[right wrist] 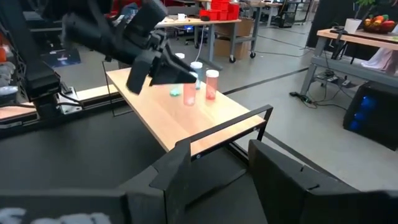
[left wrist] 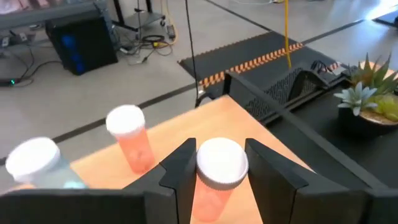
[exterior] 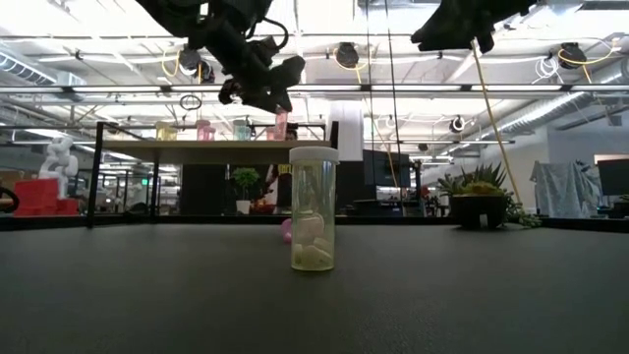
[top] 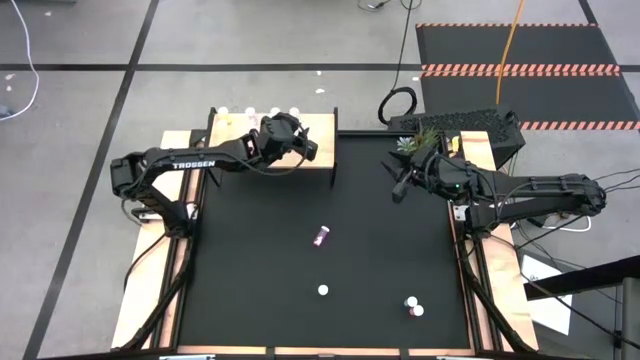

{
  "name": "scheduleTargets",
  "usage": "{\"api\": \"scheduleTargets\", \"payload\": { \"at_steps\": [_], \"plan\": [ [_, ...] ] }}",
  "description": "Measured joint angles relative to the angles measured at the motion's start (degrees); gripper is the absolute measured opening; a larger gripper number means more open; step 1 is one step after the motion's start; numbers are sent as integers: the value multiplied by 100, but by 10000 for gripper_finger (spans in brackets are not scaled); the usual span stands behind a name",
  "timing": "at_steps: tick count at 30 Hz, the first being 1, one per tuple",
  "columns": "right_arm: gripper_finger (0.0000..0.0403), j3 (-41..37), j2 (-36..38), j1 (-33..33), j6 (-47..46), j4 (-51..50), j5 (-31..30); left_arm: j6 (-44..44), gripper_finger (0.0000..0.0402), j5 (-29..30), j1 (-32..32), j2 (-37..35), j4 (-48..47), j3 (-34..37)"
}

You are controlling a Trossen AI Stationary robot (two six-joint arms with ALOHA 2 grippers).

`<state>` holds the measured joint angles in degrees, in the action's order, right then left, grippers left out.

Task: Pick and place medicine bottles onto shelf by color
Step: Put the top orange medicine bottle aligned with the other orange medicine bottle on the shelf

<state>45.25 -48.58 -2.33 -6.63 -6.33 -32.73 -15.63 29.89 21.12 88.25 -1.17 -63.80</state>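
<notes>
Floor: grey concrete (top: pixel 80 40) with dark lines.
Mat: black (top: pixel 520 45), striped edges, at far right.
Ceiling: white beams (exterior: pixel 413 90), long lamps (exterior: pixel 346 54).

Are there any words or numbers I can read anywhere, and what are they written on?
"TROSSEN": white letters on the left arm, high view.
Medicine bottles: no labels readable in any view.
Papers beside the table: print too small to read.
Nothing else readable.
</notes>
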Motion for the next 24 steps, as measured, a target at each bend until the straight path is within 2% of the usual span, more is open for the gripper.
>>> {"api": "scheduleTargets", "payload": {
  "at_steps": [5,9,16,24],
  "plan": [
    [157,0,0,-56,-11,1,17,-280,131,442,-240,-2,-7,256],
    [157,-2,0,-227,-48,0,340,-204,131,758,-234,-2,35,294],
    [157,-4,0,-650,-171,4,905,4,131,765,90,-2,145,296],
    [157,-4,0,-789,-180,6,1054,1,131,505,168,-2,145,296]
  ]
}}
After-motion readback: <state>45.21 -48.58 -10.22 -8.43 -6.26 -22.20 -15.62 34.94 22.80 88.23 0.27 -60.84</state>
